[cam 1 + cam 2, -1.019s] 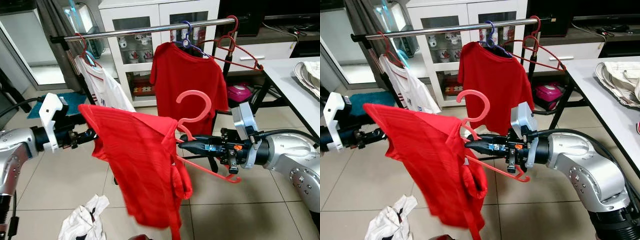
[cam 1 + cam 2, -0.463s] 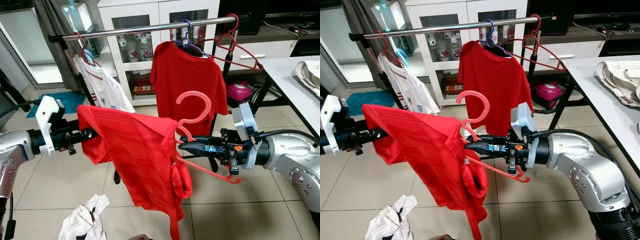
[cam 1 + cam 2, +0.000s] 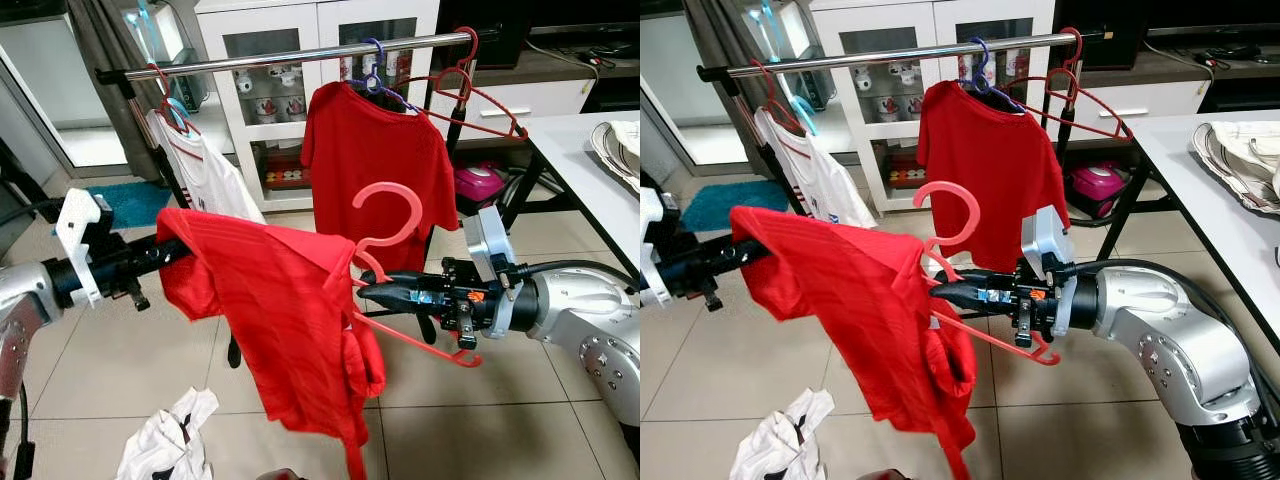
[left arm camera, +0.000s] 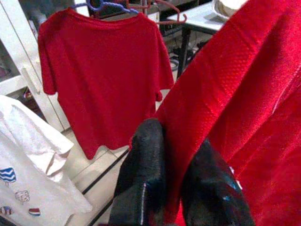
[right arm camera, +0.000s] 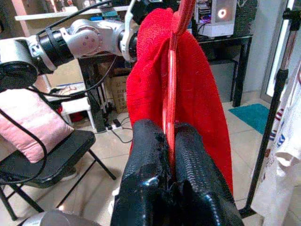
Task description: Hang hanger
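Head stereo pair looking forward-down, sharing clothes rail; wrist cameras close along fingers, facing red shirt

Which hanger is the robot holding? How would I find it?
Look below the long silver rail where shirts hang. In front of it, the right claw pinches a pink hanger with a red shirt draped on it. Unlike the other hangers, its hook points up at nothing.

text: none legible | labels: none (cabinet mugs too small to read)
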